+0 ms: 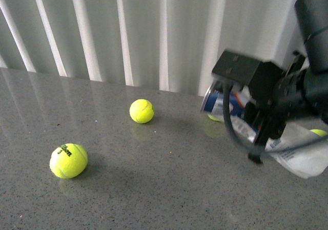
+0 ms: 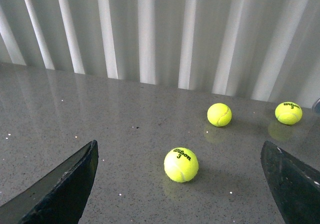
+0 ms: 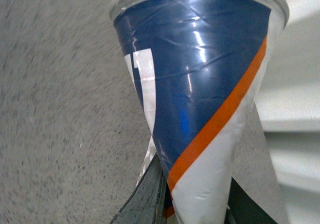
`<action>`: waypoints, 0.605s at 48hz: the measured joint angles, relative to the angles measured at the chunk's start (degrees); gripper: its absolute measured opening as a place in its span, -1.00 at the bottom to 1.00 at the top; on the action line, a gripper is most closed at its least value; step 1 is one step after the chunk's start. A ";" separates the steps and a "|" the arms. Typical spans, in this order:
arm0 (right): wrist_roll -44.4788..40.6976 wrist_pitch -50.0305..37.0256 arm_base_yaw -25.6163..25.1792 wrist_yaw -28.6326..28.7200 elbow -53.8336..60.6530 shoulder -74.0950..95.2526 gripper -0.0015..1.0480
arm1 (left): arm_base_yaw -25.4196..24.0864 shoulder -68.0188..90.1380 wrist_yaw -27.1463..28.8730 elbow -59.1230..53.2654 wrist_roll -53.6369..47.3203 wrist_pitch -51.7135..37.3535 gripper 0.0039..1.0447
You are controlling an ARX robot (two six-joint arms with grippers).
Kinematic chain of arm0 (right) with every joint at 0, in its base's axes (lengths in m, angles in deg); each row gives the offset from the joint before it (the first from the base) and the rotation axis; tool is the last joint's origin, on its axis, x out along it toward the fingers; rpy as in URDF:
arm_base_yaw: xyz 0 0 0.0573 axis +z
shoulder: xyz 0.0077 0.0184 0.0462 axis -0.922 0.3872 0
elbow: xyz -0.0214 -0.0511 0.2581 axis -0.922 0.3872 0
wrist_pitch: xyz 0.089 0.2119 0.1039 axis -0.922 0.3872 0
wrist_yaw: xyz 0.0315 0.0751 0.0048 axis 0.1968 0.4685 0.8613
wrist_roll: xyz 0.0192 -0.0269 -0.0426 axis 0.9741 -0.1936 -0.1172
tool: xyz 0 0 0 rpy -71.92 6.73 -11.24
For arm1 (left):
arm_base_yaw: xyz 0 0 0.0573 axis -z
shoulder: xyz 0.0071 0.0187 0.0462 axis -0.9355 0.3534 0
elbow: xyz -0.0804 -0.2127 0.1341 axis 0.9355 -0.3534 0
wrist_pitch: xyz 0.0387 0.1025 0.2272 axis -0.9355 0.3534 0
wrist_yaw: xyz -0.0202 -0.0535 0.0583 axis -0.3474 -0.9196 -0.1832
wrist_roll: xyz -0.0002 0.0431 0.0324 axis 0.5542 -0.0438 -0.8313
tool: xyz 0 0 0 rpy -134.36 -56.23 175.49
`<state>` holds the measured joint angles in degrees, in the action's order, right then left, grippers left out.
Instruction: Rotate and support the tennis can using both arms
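Right gripper [image 1: 264, 130] had the tennis can [image 1: 230, 104] clamped, fingers squeezed onto the navy-and-orange label. The can hung tilted over the right side of the table [image 1: 164, 199], its metal rim aimed left toward the curtain [image 1: 154, 30]. That was one arm's share done. The left gripper [image 2: 179, 145] stood wide open and empty, looking down on loose tennis balls [image 2: 181, 164] and out of the front view altogether. My read: grasp made, the turn perhaps begun, but two-arm support not yet started.
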<state>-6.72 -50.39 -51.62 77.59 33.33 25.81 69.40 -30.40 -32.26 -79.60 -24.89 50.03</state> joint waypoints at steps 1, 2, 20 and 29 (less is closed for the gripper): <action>-4.22 -1.16 0.33 0.07 1.01 0.52 -0.78 | 0.00 0.00 0.00 0.00 0.00 0.00 0.88; -7.37 -2.45 0.66 0.17 1.95 1.14 -0.78 | 0.00 0.00 0.02 0.00 0.00 0.00 0.88; -27.98 -14.53 6.23 3.89 4.31 9.35 -0.79 | 0.00 0.00 0.00 0.00 0.00 0.00 0.88; -27.85 -14.34 7.74 3.34 2.16 13.25 -0.79 | 0.00 0.00 0.02 0.00 0.00 0.00 0.88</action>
<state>-34.56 -64.73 -43.89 80.94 35.49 39.06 69.40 -30.40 -32.23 -79.60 -24.89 50.03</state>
